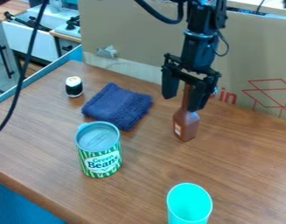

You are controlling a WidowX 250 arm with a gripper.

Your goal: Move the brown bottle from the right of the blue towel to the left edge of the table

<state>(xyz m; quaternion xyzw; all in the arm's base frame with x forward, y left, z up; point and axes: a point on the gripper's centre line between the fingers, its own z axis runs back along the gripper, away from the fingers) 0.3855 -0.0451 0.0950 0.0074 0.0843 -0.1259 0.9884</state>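
Note:
The black gripper (184, 92) hangs over the back right half of the table, its two fingers spread apart. A brown bottle (186, 123) stands upright just under it, and its narrow neck shows between the fingers. A gap is visible between the neck and the left finger; whether the right one touches the neck, I cannot tell. Left of the gripper lies a folded dark blue cloth (117, 106). A green and white can (100, 151) with a grey top stands in front of the cloth.
A turquoise cup (189, 204) stands at the front of the wooden table (244, 162). A small black and white sushi-like piece (74, 87) is at the back left. Behind the table rises a cardboard wall (133, 39), and a black cable (28, 61) hangs at the left.

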